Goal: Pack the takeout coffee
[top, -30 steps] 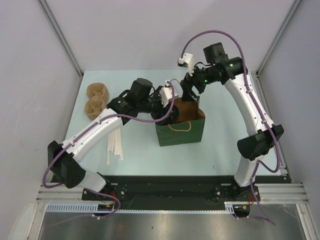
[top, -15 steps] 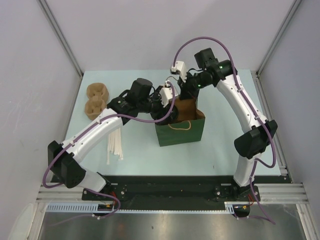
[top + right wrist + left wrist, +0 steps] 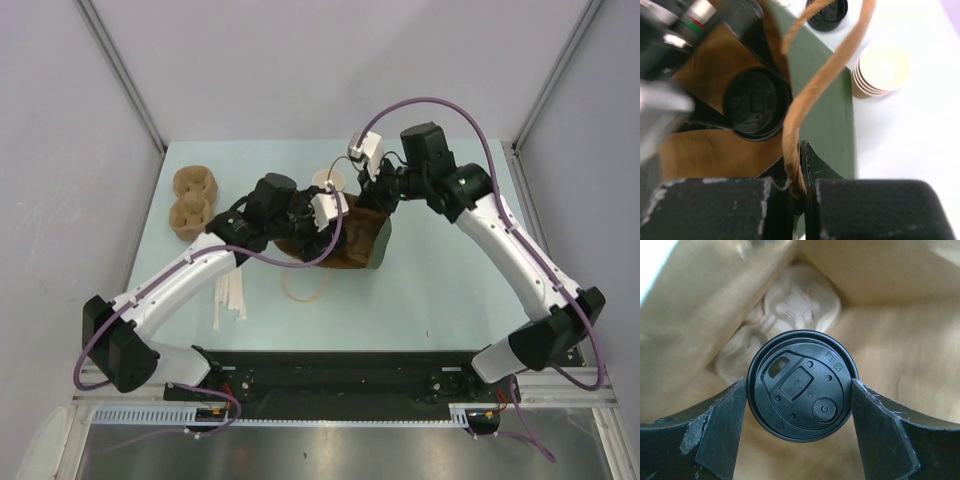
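The takeout coffee (image 3: 801, 384), seen from above as a round black lid, sits between my left gripper's (image 3: 799, 386) fingers, which press on both sides of it. It is inside the green bag (image 3: 381, 238), among the brown inner walls (image 3: 900, 340). In the right wrist view the lidded cup (image 3: 757, 102) shows in the bag's mouth. My right gripper (image 3: 801, 167) is shut on the twisted paper handle (image 3: 812, 90) at the bag's rim. From above, the bag lies tilted with its brown inside showing, and my left gripper is hidden in it.
A stack of nested tan cups (image 3: 328, 180) stands just behind the bag, with a loose black lid (image 3: 827, 12) nearby. Brown pulp cup carriers (image 3: 192, 200) lie at the far left and white sticks (image 3: 230, 290) in front of them. A pulp cup carrier lies deep in the bag.
The right gripper has shut on the bag's handle and pulled. The bag has gone from upright to tilted, mouth spread wide. The left gripper stays inside it with the cup.
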